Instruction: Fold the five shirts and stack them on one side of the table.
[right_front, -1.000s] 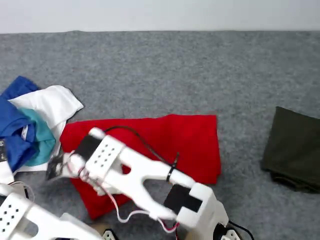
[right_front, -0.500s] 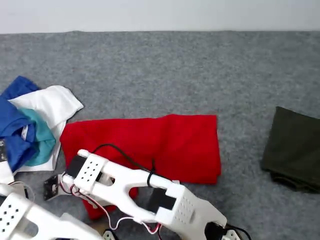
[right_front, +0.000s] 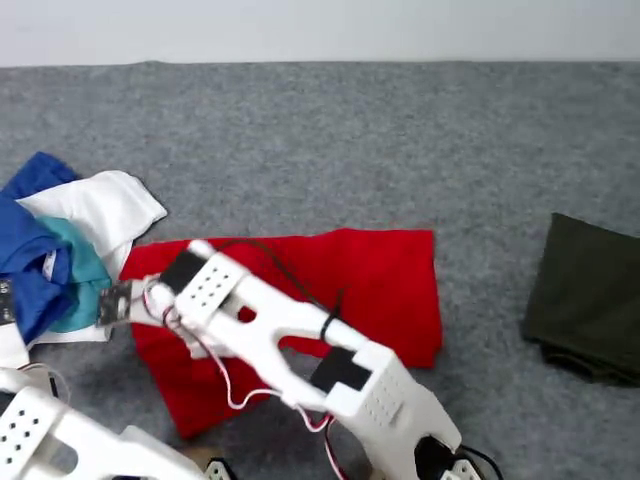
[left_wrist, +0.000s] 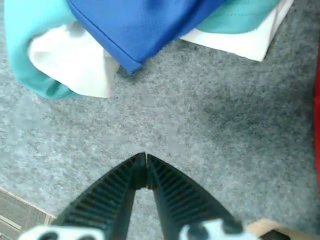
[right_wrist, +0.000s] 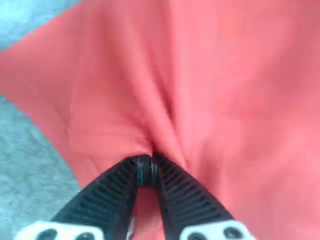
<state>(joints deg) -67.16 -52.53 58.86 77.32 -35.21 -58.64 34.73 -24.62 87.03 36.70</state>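
Right wrist view: right hand (right_wrist: 150, 167) pinches red shirt (right_wrist: 225, 75); left hand (left_wrist: 146, 170) pressed together

**Grey covering, pale wall, a corner of wood**

The worktop (right_front: 330, 140) has a grey, felt-like covering with a speckled nap. A plain pale wall (right_front: 320, 28) stands behind its far edge. In the left wrist view, a corner of wood-grain surface (left_wrist: 14, 219) shows just past the covering's border.

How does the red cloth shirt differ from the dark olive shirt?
The red cloth shirt lies spread wide mid-table; the dark olive shirt sits folded compact at the right side. The right pincer pinches the red one; nothing touches the olive one. Both rest on the grey table.
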